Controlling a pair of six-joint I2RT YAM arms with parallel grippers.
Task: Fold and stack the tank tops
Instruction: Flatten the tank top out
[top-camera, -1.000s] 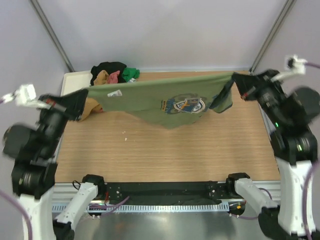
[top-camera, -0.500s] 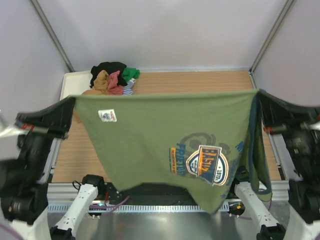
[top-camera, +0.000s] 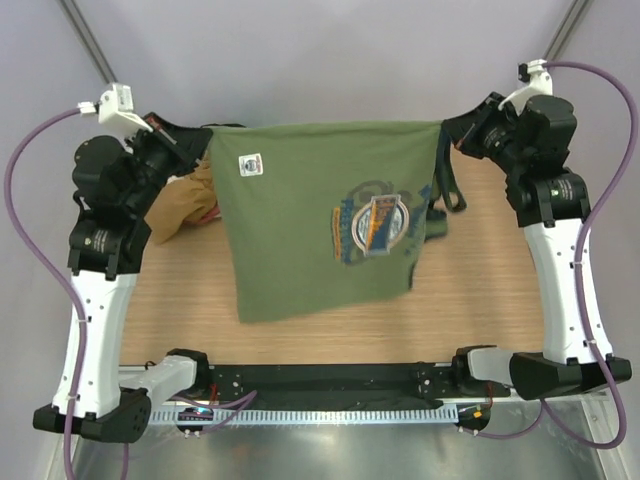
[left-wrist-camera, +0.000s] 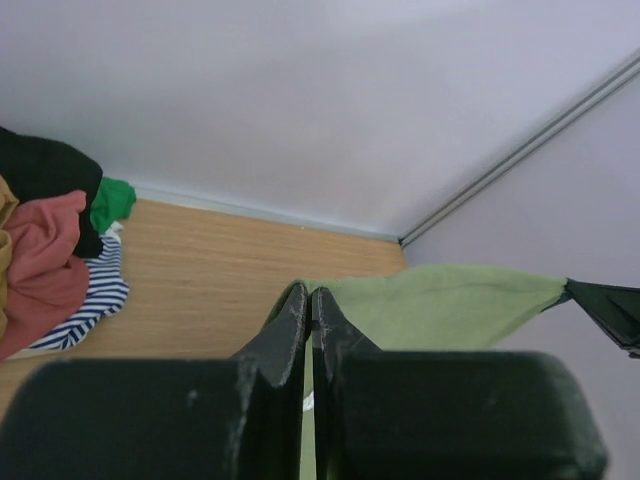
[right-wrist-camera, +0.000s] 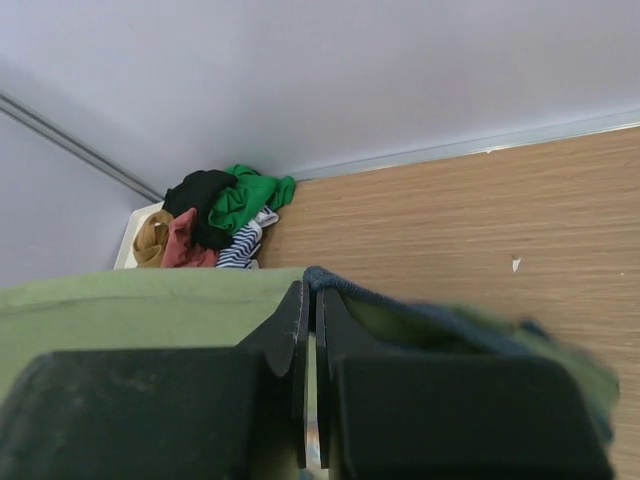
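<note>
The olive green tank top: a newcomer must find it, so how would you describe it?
Above the wooden table, one cloth hangs stretched between the left gripper and right gripper: the olive green tank top. Unlike the heap of clothes in the far left corner, it is spread out and bears a chest print.

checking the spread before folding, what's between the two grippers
The olive green tank top, stretched along one edge from left gripper to right gripper; the top external view shows it.
</note>
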